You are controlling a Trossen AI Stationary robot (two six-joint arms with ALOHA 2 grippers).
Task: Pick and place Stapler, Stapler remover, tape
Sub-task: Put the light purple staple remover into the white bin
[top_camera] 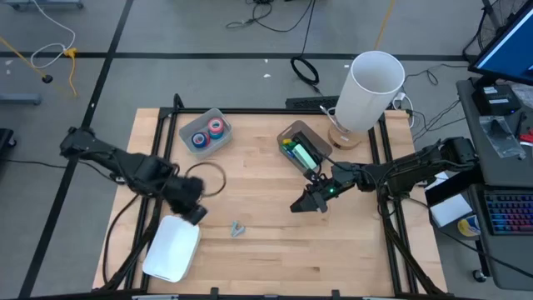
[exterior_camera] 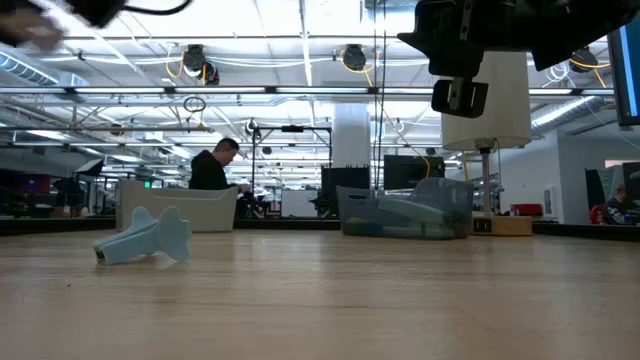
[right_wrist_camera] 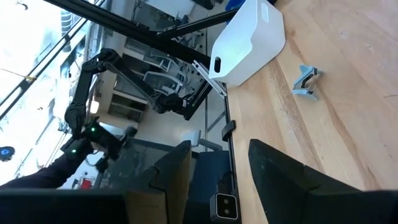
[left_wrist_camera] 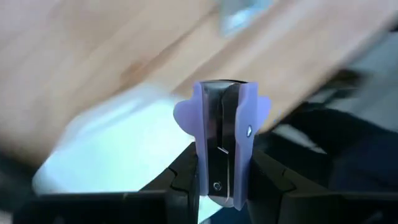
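The table holds a white bin at its near-left corner, a white cylinder at the far right, and two clear trays along the far side: one with the tape rolls, one with green and yellow blocks.

The left gripper hangs just above the bin's far end, its fingers clamped on a purple remover held upright between them — in the left wrist view the bin's white surface lies right behind it. The drop looks to be a short move toward the bin's middle.

The right gripper hovers over mid-table with its fingers apart and nothing between them.

A second, pale blue remover lies loose on the wood between the two grippers, just beside the bin's right edge — nearer the left gripper, but that one is loaded. Its long axis cannot be told for certain. No stapler is clearly visible.
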